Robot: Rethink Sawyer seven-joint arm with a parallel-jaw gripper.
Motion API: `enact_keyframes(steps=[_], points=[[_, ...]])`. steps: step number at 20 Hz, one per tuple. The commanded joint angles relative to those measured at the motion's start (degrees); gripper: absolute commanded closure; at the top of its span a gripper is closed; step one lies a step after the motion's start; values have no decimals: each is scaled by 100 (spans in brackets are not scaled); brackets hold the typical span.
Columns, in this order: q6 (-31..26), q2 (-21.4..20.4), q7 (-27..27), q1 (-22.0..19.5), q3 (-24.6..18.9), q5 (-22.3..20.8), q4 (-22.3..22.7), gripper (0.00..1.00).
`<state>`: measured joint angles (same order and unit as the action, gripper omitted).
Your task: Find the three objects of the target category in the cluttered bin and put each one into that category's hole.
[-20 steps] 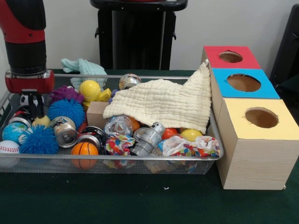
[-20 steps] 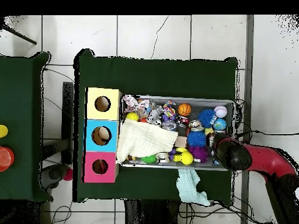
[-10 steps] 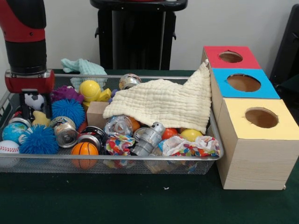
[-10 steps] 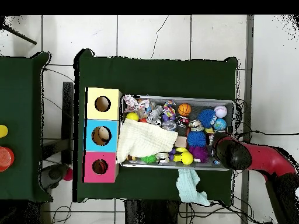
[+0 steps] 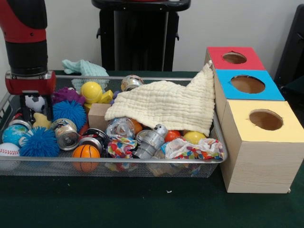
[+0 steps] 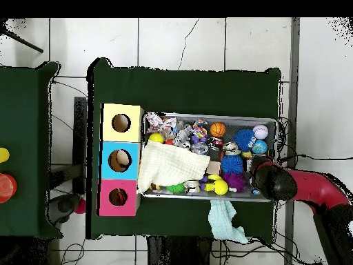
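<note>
The wire mesh bin [image 5: 118, 160] is full of balls, cans, spiky balls and crumpled wrappers. It also shows in the overhead view [image 6: 207, 115]. My gripper [image 5: 35, 110] hangs over the bin's left end, open. A small black-and-white ball [image 5: 33, 101] shows between its fingers [image 5: 48, 108]. A small yellow soft toy [image 5: 42, 121] lies just below the gripper. The orange tiger is hidden. The red-surrounded hole [image 5: 234, 57] is on the far box at the right and is empty; it also shows in the overhead view [image 6: 118, 197]. From above the arm [image 6: 276, 181] covers the gripper.
A cream cloth [image 5: 166, 104] drapes over the bin's right half and leans on the boxes. The blue-surrounded hole [image 5: 247, 84] and yellow-surrounded hole [image 5: 266, 119] are nearer. Blue spiky balls [image 5: 69, 111] and a purple one [image 5: 66, 94] crowd the gripper. A teal cloth [image 5: 85, 67] lies behind the bin.
A second ago the fingers stood closer together in front of the black-and-white ball. They now stand apart on either side of it. The arm has barely moved since.
</note>
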<state>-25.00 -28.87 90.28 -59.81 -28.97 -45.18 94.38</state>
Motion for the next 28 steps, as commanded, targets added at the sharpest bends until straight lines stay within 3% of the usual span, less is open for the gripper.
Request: enact_keyframes(steps=[1, 16, 17, 28], points=[[297, 342, -325, 84, -248, -224, 176, 0], [465, 529, -255, 252, -73, -364, 88, 0], [393, 510, -277, 296, -13, -370, 68, 100], [-129, 177, -753, 390, -1, -387, 67, 100]])
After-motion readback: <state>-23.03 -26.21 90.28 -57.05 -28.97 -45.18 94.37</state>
